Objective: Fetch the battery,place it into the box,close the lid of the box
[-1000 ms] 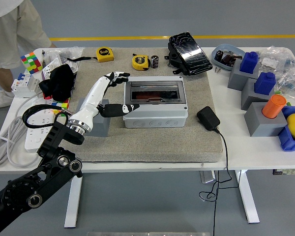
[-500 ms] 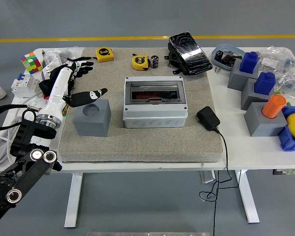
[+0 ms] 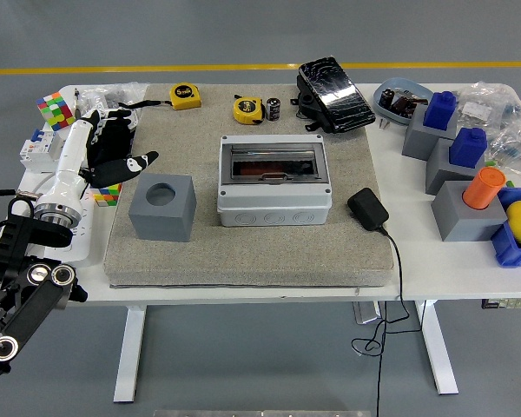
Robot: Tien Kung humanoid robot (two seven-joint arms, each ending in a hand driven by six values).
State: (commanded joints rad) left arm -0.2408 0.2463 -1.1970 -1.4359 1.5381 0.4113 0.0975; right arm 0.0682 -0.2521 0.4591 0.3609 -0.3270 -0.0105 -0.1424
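Observation:
The grey box (image 3: 273, 184) sits mid-mat with its clear lid lying flat over it; something dark and reddish shows through the window. A small black cylindrical battery (image 3: 273, 108) stands at the mat's far edge beside a yellow tape measure (image 3: 247, 109). My left hand (image 3: 126, 139) hovers over the mat's left edge, well left of the box, with fingers spread and holding nothing. A black cloth lump (image 3: 111, 146) lies partly hidden under the hand. A grey block with a round hole (image 3: 163, 207) sits between hand and box.
A second tape measure (image 3: 184, 95) and a black wrapped device (image 3: 334, 82) lie at the back. A black power adapter (image 3: 366, 208) rests right of the box. Grey blocks with blue and orange pegs (image 3: 458, 148) crowd the right side. A colour cube (image 3: 56, 110) and a power strip (image 3: 65, 204) are at left.
My left arm has pulled back leftward from the box's left side to the mat's left edge, hand still spread. The person at the far left has left the view.

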